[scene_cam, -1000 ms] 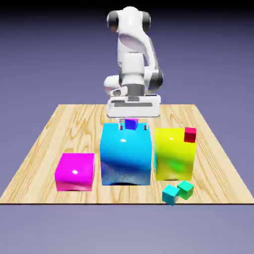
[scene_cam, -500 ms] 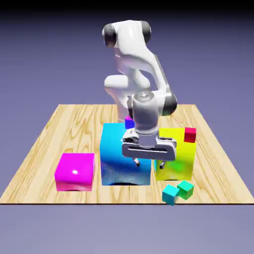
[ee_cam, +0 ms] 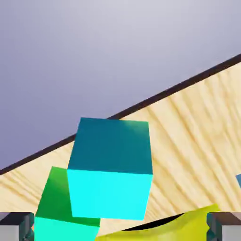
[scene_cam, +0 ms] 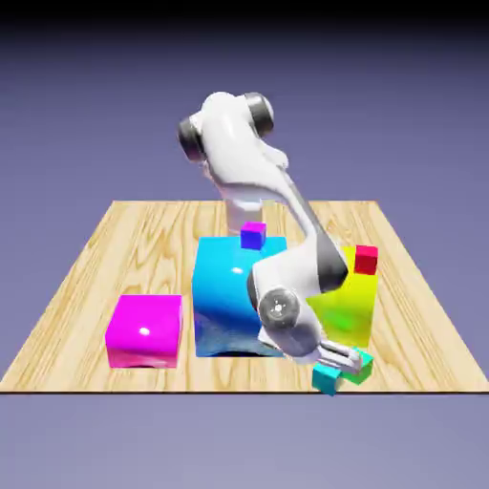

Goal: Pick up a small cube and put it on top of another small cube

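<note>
The tiny teal cube rests at the table's front edge, touching a brighter green tiny cube. My gripper hangs low just above and behind the pair, jaws open. In the hand view the teal cube looms large between the two grey fingertips, which stand wide apart at the bottom corners and do not touch it; the gripper holds nothing. The tiny red cube sits on the top near right corner of the big yellow block.
A big cyan-blue block carries a tiny purple cube. A big magenta block stands at the exterior view's left. The green cube sits beside the teal one, with the table's dark edge close in front.
The arm has swung from behind the cyan block, over it, down to the front right beside the teal and green cubes. The jaws stayed open. No cube has moved.
</note>
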### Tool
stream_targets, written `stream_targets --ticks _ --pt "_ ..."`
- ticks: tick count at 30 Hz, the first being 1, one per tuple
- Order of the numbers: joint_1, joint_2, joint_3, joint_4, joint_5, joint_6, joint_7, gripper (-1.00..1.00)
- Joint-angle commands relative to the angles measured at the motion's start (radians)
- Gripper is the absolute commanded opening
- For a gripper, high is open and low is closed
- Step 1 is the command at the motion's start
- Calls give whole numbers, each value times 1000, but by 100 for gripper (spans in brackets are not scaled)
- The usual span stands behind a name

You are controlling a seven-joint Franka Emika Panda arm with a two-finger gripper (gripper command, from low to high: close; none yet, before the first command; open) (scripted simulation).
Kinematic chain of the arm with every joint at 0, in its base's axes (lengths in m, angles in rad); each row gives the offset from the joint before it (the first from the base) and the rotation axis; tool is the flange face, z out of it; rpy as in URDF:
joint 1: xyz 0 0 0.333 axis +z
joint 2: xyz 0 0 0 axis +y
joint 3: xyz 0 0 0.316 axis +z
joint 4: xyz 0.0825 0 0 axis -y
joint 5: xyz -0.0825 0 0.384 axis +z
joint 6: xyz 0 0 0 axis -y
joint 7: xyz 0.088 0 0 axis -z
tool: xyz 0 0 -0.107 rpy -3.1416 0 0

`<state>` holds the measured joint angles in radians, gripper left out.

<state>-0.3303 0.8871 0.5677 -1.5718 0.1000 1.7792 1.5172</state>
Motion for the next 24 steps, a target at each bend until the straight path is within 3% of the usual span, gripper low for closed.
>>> stream_targets --ticks 1,6,7,12,24 --pt "-8 33 13 28 2 -28 17 0" --pt "13 75 2 -74 -3 118 4 0" --pt "13 75 2 -74 -3 118 4 -100" --pt "3 9 17 24 5 -51 9 -100" --pt "200 -426 88 -52 60 -478 -152 -100"
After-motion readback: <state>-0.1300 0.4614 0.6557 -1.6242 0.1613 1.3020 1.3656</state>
